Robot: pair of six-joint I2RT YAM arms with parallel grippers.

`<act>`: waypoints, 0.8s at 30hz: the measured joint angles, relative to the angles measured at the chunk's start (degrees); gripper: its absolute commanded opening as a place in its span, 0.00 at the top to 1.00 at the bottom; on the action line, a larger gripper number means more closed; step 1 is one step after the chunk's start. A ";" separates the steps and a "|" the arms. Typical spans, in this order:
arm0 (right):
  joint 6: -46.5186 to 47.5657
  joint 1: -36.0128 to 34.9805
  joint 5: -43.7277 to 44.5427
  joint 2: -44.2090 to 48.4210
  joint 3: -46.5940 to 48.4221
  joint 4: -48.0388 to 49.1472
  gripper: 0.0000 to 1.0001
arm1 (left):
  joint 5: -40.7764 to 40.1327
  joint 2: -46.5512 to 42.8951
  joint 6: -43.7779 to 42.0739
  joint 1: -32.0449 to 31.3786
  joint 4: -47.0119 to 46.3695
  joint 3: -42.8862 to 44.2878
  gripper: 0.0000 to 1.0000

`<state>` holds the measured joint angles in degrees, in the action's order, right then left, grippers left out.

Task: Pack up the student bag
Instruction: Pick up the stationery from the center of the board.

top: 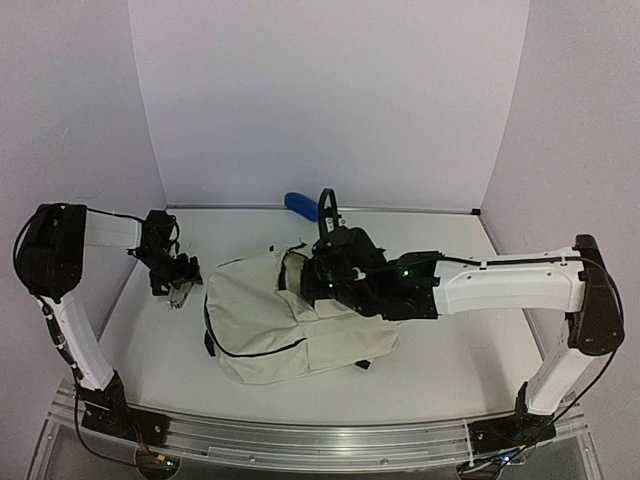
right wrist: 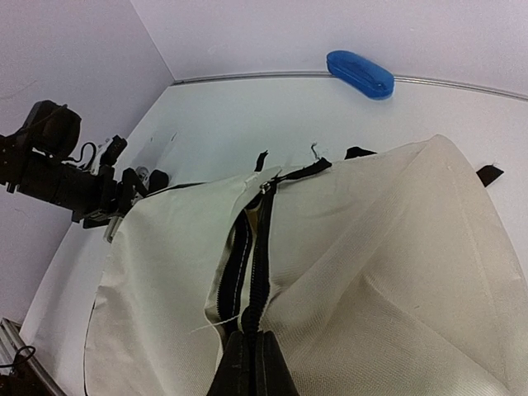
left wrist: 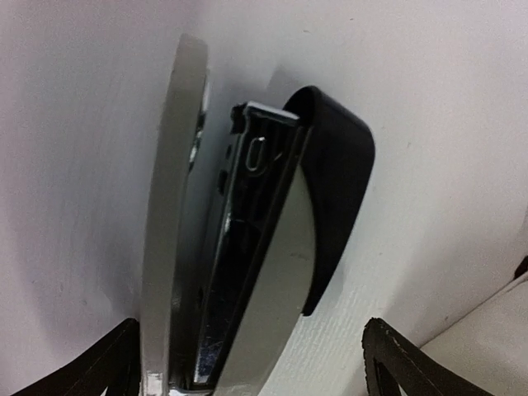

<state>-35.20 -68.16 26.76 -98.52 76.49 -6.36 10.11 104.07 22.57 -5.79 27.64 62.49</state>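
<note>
The student bag point(top: 285, 325), a cream backpack with black zipper lines, lies flat mid-table. Its top zipper point(right wrist: 247, 247) is partly parted, showing a narrow dark slit. My right gripper point(right wrist: 256, 359) is shut on the black zipper edge of the bag and reaches in from the right point(top: 316, 284). A silver and black stapler point(left wrist: 272, 239) lies on the table left of the bag. My left gripper point(left wrist: 256, 371) stands open with the stapler between its fingers point(left wrist: 396, 363), and no squeeze on it shows. In the top view that gripper point(top: 178, 288) hovers low just off the bag's left side.
A blue oblong case point(top: 300, 205) lies against the back wall point(right wrist: 360, 73). White walls close in the table on the left, back and right. A corner of the bag point(left wrist: 495, 330) shows just right of the left gripper's fingers.
</note>
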 measured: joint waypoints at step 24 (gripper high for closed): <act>0.06 0.02 -0.27 -0.42 0.00 0.75 1.00 | -13.32 -2.34 0.45 -4.25 1.86 -3.59 0.70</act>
<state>-35.14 -68.14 26.49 -98.94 76.49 -5.61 -3.20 101.73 23.02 -10.04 29.50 58.90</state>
